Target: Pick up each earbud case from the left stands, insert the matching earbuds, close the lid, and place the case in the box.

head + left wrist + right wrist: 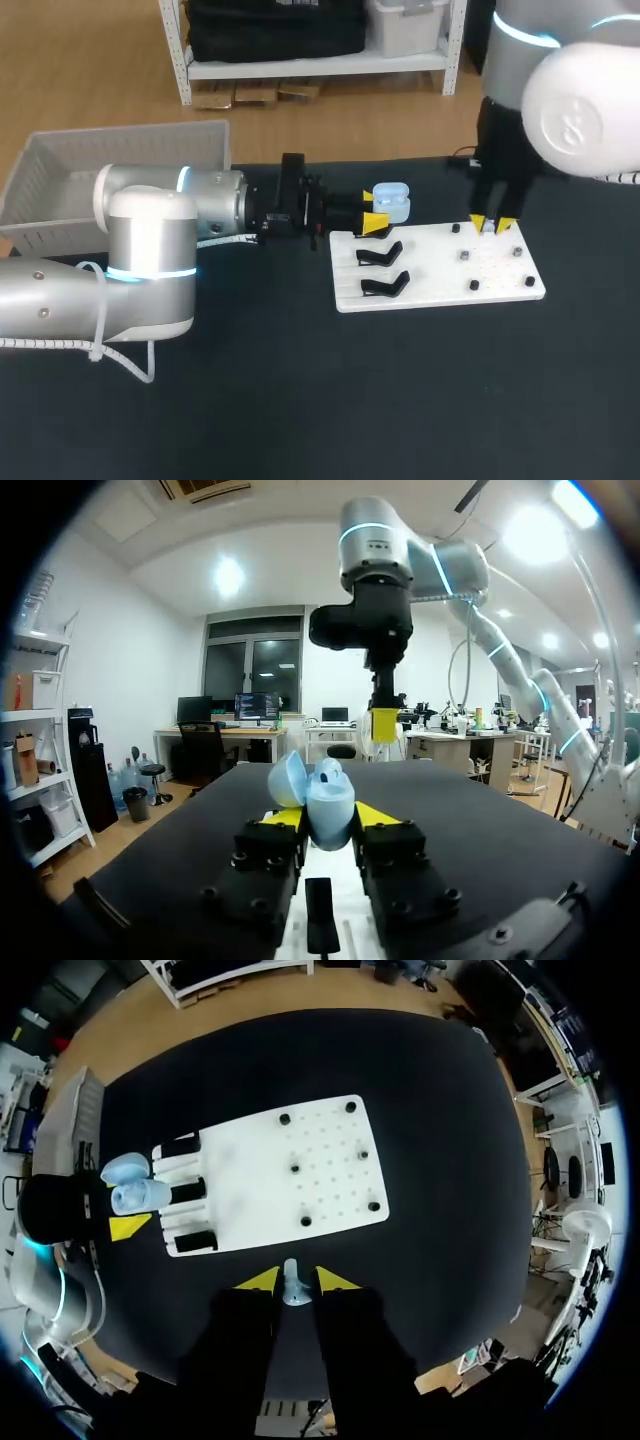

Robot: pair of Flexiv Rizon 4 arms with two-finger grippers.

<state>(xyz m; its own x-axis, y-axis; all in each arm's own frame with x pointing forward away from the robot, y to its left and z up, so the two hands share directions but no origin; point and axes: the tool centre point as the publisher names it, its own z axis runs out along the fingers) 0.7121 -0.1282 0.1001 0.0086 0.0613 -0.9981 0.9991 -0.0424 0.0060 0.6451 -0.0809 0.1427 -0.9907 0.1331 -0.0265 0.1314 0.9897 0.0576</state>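
1. One box (60, 165) stands at the tabletop's (400, 400) far left.
2. One white board (440, 272) carries three black stands (185, 1193) and six pegs (295, 1168).
3. One open blue case (328, 802) is clamped in my left jaws, at the board's left end.
4. One earbud (290, 1285) is pinched in my right jaws above the board. I judge inserting is the step in hand; next it must line up over the case.

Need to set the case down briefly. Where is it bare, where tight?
Bare: the wide table strip on the near side of the white board, and the patch to its right. Also the board's middle, between stands and pegs. Tight: the stands' far end, where the left jaws hold the earbud case, and under the right jaws' earbud.
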